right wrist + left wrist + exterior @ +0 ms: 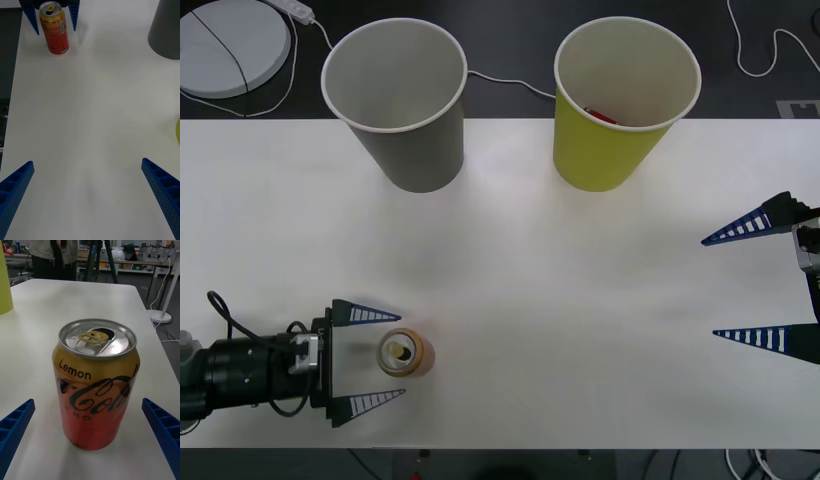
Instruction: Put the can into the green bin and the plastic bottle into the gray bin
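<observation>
The can [95, 384] is glossy metal, its brushed silver lid [97, 338] carrying a gold pull-tab [93, 337]. The counter [580, 290] is smooth, matt white. The gray bin [402, 100] and the green bin [620, 105] look like matt paper with pale insides. Both grippers' ribbed blue fingers [161, 423] look like matt plastic.

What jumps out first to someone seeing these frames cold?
Probably the orange-gold can, standing upright near the table's front edge with the open left gripper straddling it, fingers apart on either side without touching. Next, the two big cup-shaped bins at the far edge: the gray bin on the left and the green bin on the right, which has something red inside. The right gripper waits open at the right edge.
</observation>
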You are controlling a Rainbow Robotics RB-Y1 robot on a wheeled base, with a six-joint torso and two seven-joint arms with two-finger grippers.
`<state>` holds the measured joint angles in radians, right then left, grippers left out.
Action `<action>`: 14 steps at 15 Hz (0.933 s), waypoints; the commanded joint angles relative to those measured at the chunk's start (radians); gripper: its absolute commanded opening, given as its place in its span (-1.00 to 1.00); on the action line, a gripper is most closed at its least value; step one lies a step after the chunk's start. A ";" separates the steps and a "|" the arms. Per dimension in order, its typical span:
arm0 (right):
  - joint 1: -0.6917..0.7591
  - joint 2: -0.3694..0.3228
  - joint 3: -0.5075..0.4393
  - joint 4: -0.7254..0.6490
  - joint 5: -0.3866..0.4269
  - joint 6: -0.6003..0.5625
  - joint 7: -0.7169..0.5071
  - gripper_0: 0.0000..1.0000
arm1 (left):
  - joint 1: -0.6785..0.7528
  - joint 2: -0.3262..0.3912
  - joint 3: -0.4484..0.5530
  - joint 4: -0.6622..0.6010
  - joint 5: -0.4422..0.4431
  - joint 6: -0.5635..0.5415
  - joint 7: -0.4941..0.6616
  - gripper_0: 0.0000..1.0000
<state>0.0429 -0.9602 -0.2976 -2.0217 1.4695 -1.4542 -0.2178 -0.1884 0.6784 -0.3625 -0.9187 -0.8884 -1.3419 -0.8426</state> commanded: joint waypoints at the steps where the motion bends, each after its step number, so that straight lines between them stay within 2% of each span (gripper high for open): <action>1: 0.000 0.000 0.000 0.000 0.000 0.000 0.000 1.00 | 0.000 -0.030 0.000 0.000 0.002 0.012 -0.001 1.00; 10: 0.000 0.000 0.000 0.000 0.000 0.000 0.000 1.00 | -0.005 -0.079 0.005 0.000 -0.001 0.035 -0.001 1.00; 11: 0.000 0.000 0.000 0.000 0.000 0.000 0.000 1.00 | -0.005 -0.079 0.005 0.000 -0.001 0.036 -0.001 0.80; 12: 0.000 0.000 0.000 0.000 0.000 0.000 0.000 1.00 | -0.006 -0.080 0.004 0.000 -0.003 0.035 0.004 -0.44; 13: 0.000 0.000 0.000 0.000 0.000 0.000 0.000 1.00 | -0.005 -0.080 0.004 0.000 -0.001 0.032 0.008 -0.99; 14: 0.000 0.000 0.000 0.000 0.000 0.000 0.000 1.00 | -0.005 -0.080 0.004 0.000 -0.001 0.030 0.011 -1.00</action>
<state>0.0429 -0.9602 -0.2976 -2.0217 1.4695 -1.4542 -0.2178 -0.1936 0.5983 -0.3588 -0.9187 -0.8899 -1.3095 -0.8342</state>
